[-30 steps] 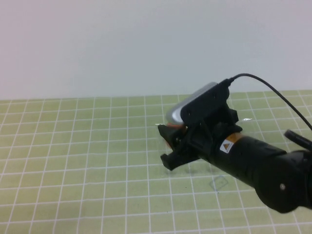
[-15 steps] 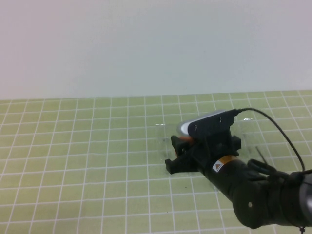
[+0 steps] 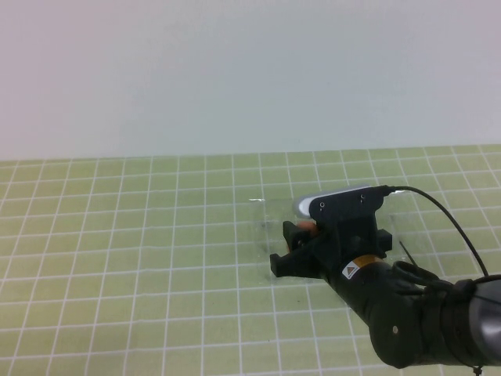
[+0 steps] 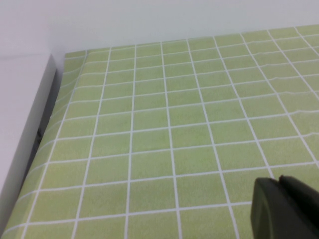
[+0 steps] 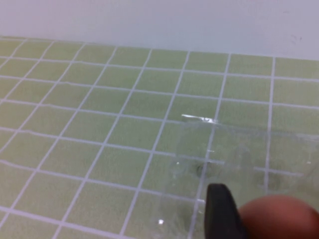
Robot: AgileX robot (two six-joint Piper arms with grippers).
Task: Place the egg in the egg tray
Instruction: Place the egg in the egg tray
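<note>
We see the egg (image 3: 306, 227) clamped in the right gripper (image 3: 296, 247), now lowered closer over the clear egg tray (image 5: 234, 144), so release looks near. The left gripper (image 4: 284, 209) hangs apart; it is closed and empty.

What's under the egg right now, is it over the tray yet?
The egg, held in the right end effector, hangs over the clear egg tray. The cup directly beneath is hidden by the egg. The left end effector is parked over bare mat.
</note>
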